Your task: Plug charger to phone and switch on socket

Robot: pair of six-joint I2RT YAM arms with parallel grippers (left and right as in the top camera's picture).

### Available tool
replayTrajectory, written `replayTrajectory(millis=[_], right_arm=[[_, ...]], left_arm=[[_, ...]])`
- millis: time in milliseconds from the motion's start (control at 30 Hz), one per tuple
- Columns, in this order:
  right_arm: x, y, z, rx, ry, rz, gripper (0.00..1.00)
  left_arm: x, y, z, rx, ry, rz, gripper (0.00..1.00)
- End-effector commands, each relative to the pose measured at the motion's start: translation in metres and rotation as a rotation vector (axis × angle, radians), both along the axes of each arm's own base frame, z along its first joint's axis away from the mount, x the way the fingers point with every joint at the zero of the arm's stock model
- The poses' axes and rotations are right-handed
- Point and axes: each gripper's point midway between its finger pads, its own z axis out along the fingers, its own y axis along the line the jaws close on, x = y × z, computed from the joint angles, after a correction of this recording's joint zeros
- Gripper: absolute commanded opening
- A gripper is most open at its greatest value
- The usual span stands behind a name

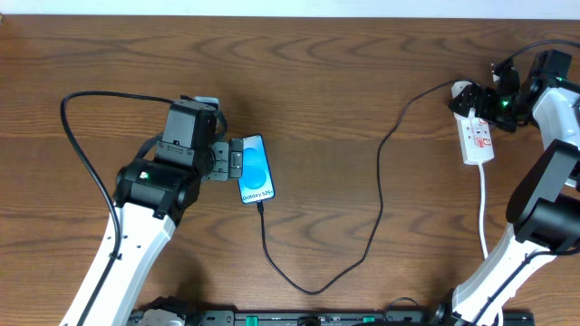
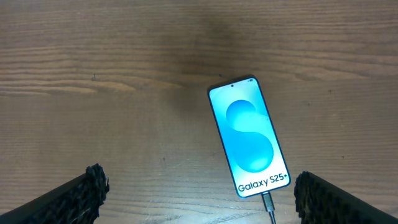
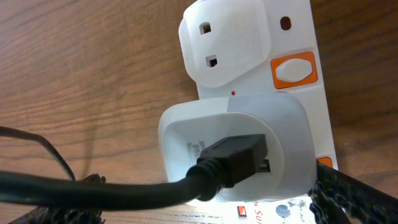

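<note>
Showing one phone [image 1: 256,168], one charger [image 1: 379,195], one socket [image 1: 478,136]; left gripper [image 2: 199,186] and right gripper [image 3: 205,183] apparently spread

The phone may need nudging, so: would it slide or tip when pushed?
The phone lies flat and slim, so it likely slides rather than tips. The charger cable plugged into it looks slack, so it probably trails along, resisting little.

Black charger [image 3: 233,155] plugged into white adapter [image 3: 292,130] on socket [image 3: 249,37] — orange switch [image 3: 294,70] just beside.
</note>
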Motion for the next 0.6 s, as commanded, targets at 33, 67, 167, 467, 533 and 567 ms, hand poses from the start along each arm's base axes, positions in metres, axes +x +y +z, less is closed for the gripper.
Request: replayTrajectory(millis=[33, 67, 167, 467, 533, 567], right_arm=[[0.007, 0.013, 0.005, 0.051, -0.035, 0.047, 0.99], [0.007, 0.015, 0.006, 0.064, -0.036, 0.042, 0.99], [0.007, 0.016, 0.006, 0.081, -0.027, 0.019, 1.00], [0.000, 0.024, -0.004, 0.127, -0.007, 0.012, 0.99], [-0.002, 0.026, -0.007, 0.145, 0.002, 0.001, 0.99], [-0.003, 0.028, -0.007, 0.155, 0.004, 0.002, 0.99]], left_arm=[[0.000, 0.002, 0.000, 0.016, -0.001, -0.002, 0.98], [0.000, 0.002, 0.000, 0.016, -0.001, -0.002, 0.98], [0.000, 0.002, 0.000, 0.016, -0.001, -0.002, 0.98], [0.000, 0.002, 0.000, 0.016, -0.001, -0.002, 0.98], [0.000, 0.002, 0.000, 0.016, -0.001, -0.002, 0.98], [0.000, 0.002, 0.000, 0.016, -0.001, -0.002, 0.98]])
